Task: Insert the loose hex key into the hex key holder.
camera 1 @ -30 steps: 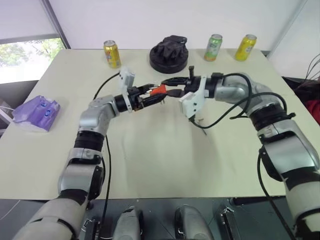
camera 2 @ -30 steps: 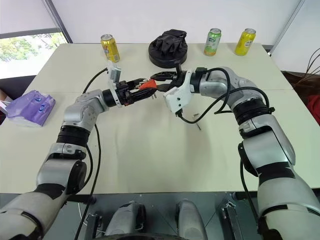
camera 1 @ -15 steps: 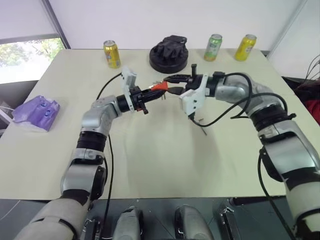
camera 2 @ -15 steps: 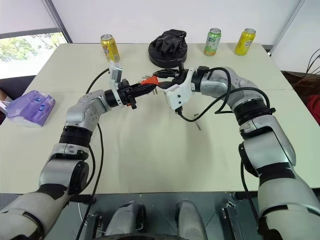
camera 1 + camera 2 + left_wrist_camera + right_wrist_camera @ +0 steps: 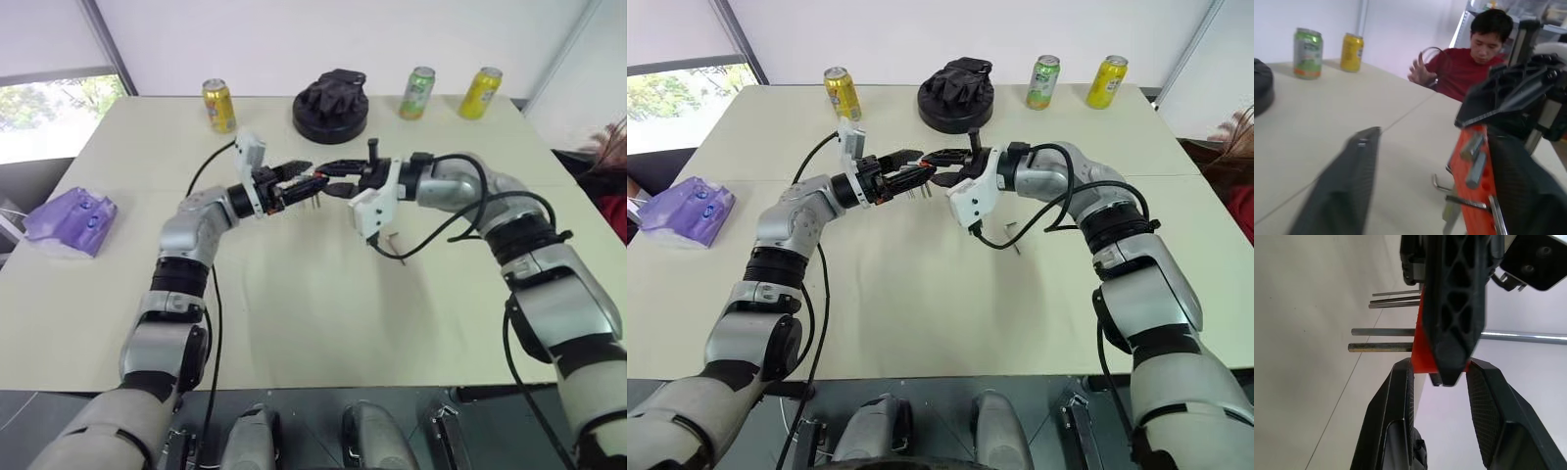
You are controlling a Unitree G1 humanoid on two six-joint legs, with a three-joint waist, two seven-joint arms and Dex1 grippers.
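Your right gripper [image 5: 1437, 377] pinched the hex key holder [image 5: 1475, 181] above the surface [image 5: 294, 294]; left gripper [image 5: 306, 180] jaws spread. Loose hex key [image 5: 393, 241] lay beneath. You should retrieve it first.

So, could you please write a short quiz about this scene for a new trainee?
1. True or false: the loose hex key is already seated in the hex key holder.
2. Which gripper grasps the holder? A) the left gripper B) the right gripper C) neither
3. How many drink cans stand on the table?

Key: 1. False, the key lies on the table below the right arm. 2. B, the left gripper's fingers stand open on either side of the holder. 3. Three.
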